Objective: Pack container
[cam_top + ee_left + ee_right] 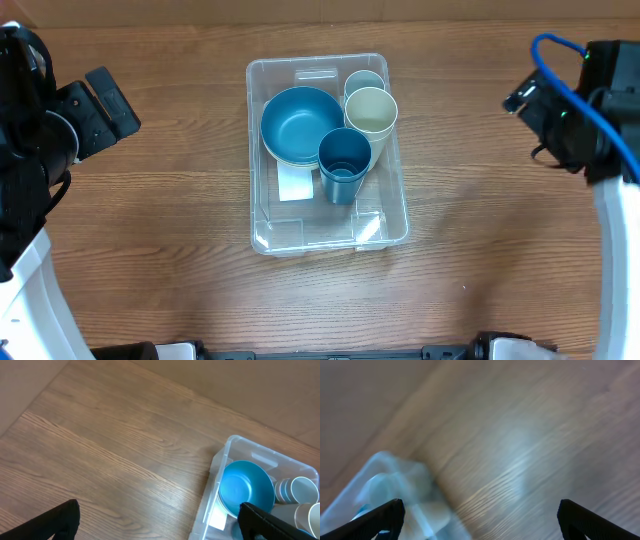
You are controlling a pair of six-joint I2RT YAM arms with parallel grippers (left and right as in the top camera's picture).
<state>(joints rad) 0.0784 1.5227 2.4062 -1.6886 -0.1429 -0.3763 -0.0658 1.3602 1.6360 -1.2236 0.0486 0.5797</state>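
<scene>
The clear plastic container [265, 225] sits mid-table with a white label [294, 185] on its bottom. It holds a blue bowl [300, 125], a dark blue cup [344, 160], a cream cup [371, 112] and a pale blue cup [364, 82]. My left gripper [105, 105] is open and empty, raised at the left. Its wrist view shows the container [220, 460] and the blue bowl [247, 487] at lower right, between wide fingers [160, 522]. My right gripper [525, 98] is open and empty, raised at the right. Its blurred wrist view shows the container [385, 485] at lower left, fingers [480, 520] wide apart.
The wooden table [160, 220] lies around the container. A blue cable [580, 85] loops over the right arm. The white arm bases stand at the front left [35, 300] and front right [620, 270].
</scene>
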